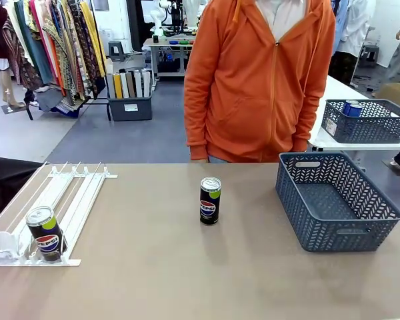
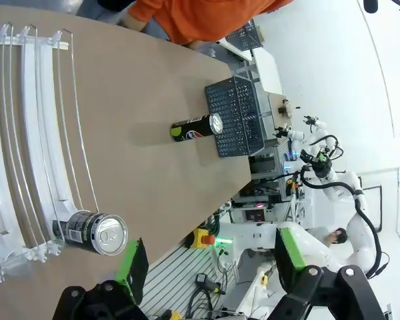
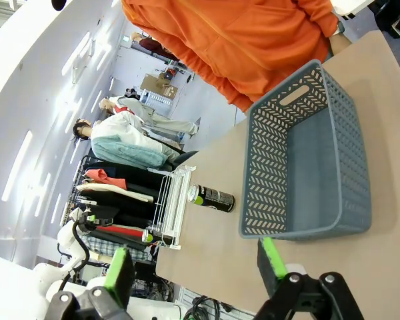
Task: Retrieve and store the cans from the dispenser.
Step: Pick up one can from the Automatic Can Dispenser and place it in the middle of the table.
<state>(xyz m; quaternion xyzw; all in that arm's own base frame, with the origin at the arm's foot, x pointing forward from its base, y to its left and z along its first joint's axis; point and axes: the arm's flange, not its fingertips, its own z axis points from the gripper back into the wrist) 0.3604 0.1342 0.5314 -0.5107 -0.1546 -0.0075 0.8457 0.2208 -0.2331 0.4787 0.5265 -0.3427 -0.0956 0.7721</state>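
Dispenser (image 2: 33,133) cut off at picture's left edge in left wrist view. Far basket (image 1: 367,123) clipped at right edge; blue cans (image 1: 352,107) inside half hidden, labels unreadable.

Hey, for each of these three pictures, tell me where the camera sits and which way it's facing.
Front view: fixed on the robot's side, facing across the table at the person; their torso shows.
Left wrist view: on the left arm, rolled sideways, looking along the open left gripper at the dispenser and the can at its stoppers.
Right wrist view: on the right arm, looking along the open right gripper at the basket.
Shared: all three show the lone can standing mid-table.
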